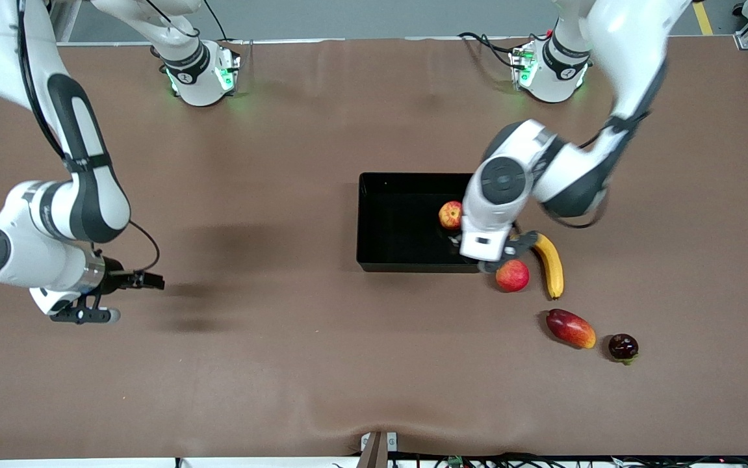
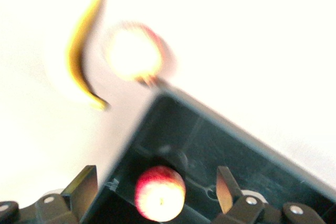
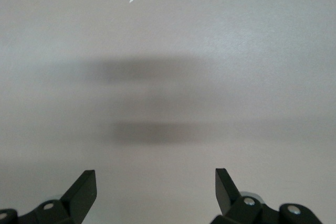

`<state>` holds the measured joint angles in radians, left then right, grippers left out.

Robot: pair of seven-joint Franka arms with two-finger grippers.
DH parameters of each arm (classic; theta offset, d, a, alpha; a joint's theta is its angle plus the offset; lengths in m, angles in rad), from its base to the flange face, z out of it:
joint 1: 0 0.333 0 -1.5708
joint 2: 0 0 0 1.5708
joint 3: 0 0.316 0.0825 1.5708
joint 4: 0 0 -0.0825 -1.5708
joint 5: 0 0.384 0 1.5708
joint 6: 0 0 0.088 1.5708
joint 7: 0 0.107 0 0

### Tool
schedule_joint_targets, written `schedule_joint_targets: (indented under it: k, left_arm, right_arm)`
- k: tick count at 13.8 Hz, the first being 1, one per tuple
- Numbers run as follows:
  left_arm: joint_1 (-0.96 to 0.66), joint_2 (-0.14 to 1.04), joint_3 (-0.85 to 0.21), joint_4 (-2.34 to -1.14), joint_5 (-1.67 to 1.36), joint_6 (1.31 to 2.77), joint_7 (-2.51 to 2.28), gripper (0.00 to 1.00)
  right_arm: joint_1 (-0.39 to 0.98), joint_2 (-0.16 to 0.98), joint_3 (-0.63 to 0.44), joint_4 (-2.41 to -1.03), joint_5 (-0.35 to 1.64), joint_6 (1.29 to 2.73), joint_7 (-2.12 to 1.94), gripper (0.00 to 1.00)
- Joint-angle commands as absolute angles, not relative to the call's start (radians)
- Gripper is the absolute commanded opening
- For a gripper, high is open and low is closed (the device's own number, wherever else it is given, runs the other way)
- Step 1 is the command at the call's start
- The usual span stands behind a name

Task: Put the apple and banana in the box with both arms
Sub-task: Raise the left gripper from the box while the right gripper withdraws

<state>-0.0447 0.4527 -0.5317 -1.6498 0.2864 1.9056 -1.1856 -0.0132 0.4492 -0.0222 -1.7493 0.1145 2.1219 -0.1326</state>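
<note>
The apple (image 1: 450,214), red with pale yellow patches, lies inside the black box (image 1: 393,221) at its end toward the left arm. In the left wrist view the apple (image 2: 160,192) sits on the box floor (image 2: 236,145) between the spread fingers, touching neither. My left gripper (image 2: 155,177) is open and hangs over that end of the box, mostly hidden under its own wrist in the front view. The yellow banana (image 1: 550,263) (image 2: 79,51) lies on the table just outside the box. My right gripper (image 1: 97,311) (image 3: 156,182) waits open and empty over bare table at the right arm's end.
A pink-red round fruit (image 1: 512,275) (image 2: 134,51) rests against the box's outer corner, beside the banana. A red-orange mango (image 1: 570,328) and a small dark fruit (image 1: 623,346) lie nearer the front camera. Brown tabletop stretches between the box and the right arm.
</note>
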Motion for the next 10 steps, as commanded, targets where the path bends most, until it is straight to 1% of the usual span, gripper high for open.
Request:
schedule_joint_targets:
  k: [1, 4, 5, 6, 8, 10]
  left_arm:
    - [0.061, 0.416, -0.538, -1.598, 0.285, 1.815, -1.003, 1.00]
    - [0.198, 0.422, -0.537, -1.647, 0.281, 1.810, -0.827, 1.00]
    - [0.224, 0.431, -0.535, -1.670, 0.291, 1.821, -0.818, 1.00]
    - [0.250, 0.445, -0.535, -1.710, 0.293, 1.862, -0.818, 1.00]
    - [0.307, 0.453, -0.535, -1.839, 0.291, 2.044, -0.830, 1.00]
    - [0.345, 0.471, -0.534, -1.934, 0.291, 2.207, -0.834, 1.00]
  right_arm:
    - [-0.032, 0.286, -0.017, -1.867, 0.115, 2.077, -0.276, 1.00]
    - [-0.032, 0.218, -0.020, -1.855, 0.115, 1.990, -0.324, 1.00]
    - [-0.025, 0.203, -0.018, -1.830, 0.115, 1.959, -0.325, 1.00]
    - [-0.017, 0.192, -0.017, -1.794, 0.114, 1.901, -0.325, 1.00]
    - [0.000, 0.189, -0.017, -1.665, 0.112, 1.730, -0.325, 1.00]
    - [0.011, 0.187, -0.017, -1.577, 0.103, 1.626, -0.315, 1.00]
